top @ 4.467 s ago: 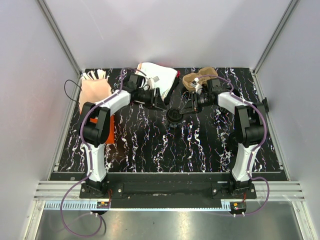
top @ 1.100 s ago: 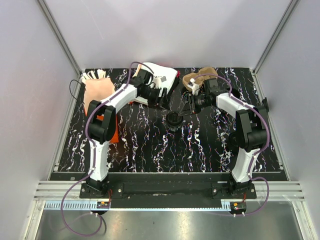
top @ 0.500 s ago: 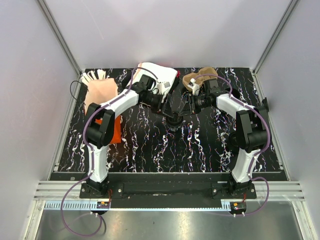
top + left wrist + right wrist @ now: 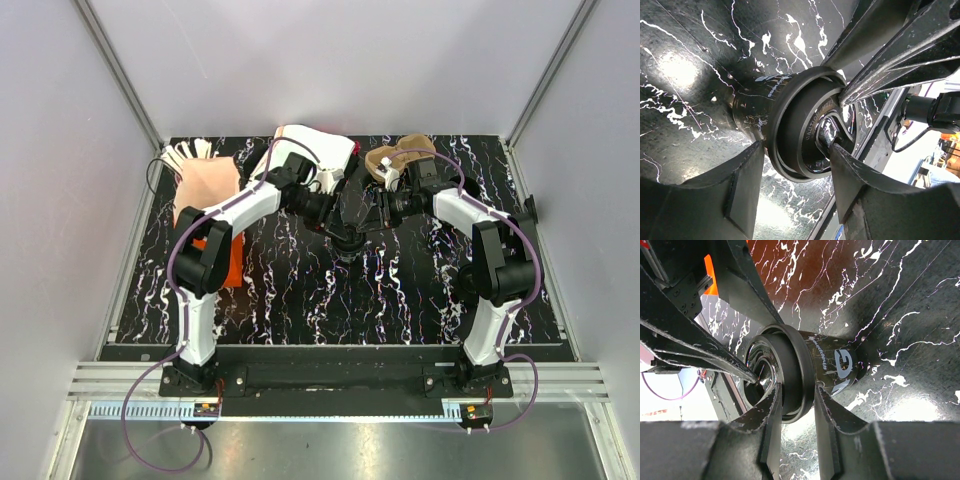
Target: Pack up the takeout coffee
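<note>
The takeout coffee [image 4: 348,241], a small black lidded cup, stands on the marbled table between both arms. My right gripper [image 4: 364,224] reaches in from the right and is shut on the lid's rim. In the right wrist view, one finger [image 4: 771,412] lies on the lid's top and the other presses the cup [image 4: 837,365] wall, so the right gripper [image 4: 797,390] pinches the rim. My left gripper [image 4: 336,222] comes from the left. Its jaws [image 4: 796,147] straddle the opposite rim of the cup [image 4: 790,125], one fingertip [image 4: 837,152] on the lid, the other against the wall.
A brown cardboard cup tray [image 4: 402,157] lies at the back right behind the right arm. A white bag [image 4: 318,152] lies at the back middle. A pink cup of wooden stirrers [image 4: 200,180] rests at the back left, with an orange object [image 4: 226,262] beside the left arm.
My left gripper has swung right from beside the white bag to the cup and widened its jaws around the rim. The right gripper and the cup stayed put.
</note>
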Robot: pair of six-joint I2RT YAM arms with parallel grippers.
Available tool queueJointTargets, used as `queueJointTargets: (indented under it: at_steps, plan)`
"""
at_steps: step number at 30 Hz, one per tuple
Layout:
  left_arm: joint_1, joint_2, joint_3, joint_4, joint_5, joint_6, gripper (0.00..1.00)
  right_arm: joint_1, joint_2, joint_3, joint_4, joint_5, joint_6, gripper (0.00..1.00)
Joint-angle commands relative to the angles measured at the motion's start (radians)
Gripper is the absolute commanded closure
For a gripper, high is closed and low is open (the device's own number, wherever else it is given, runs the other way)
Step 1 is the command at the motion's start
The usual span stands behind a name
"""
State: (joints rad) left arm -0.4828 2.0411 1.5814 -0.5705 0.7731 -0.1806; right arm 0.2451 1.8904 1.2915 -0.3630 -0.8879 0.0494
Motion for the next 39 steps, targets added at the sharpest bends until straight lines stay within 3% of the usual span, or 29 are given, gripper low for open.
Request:
queueJointTargets:
  at_steps: [1, 3, 7, 11, 20, 30, 34, 39]
  plan:
    - [-0.002, 0.011, 0.026, -0.011, -0.061, 0.027, 0.46, 0.019, 0.016, -0.037, -0.024, 0.144, -0.068, 0.85]
    - [-0.004, 0.019, 0.038, -0.025, -0.07, 0.032, 0.46, 0.019, 0.016, -0.034, -0.028, 0.132, -0.069, 0.83]
    - [-0.005, 0.037, 0.06, -0.046, -0.08, 0.043, 0.46, 0.008, 0.018, -0.008, -0.043, 0.093, -0.068, 0.68]
    - [-0.008, 0.053, 0.077, -0.061, -0.081, 0.046, 0.46, -0.026, 0.036, 0.023, -0.056, -0.027, -0.03, 0.62]
    - [-0.017, 0.077, 0.098, -0.077, -0.083, 0.049, 0.46, -0.079, 0.082, 0.069, -0.048, -0.204, 0.03, 0.56]
    - [-0.019, 0.099, 0.126, -0.103, -0.103, 0.052, 0.46, -0.096, 0.073, 0.089, -0.005, -0.298, 0.089, 0.41]
    - [-0.022, 0.102, 0.127, -0.106, -0.103, 0.05, 0.46, -0.115, 0.091, 0.083, 0.022, -0.284, 0.13, 0.43]
    - [-0.023, 0.103, 0.131, -0.109, -0.098, 0.052, 0.46, -0.122, 0.133, 0.068, 0.065, -0.263, 0.173, 0.54]
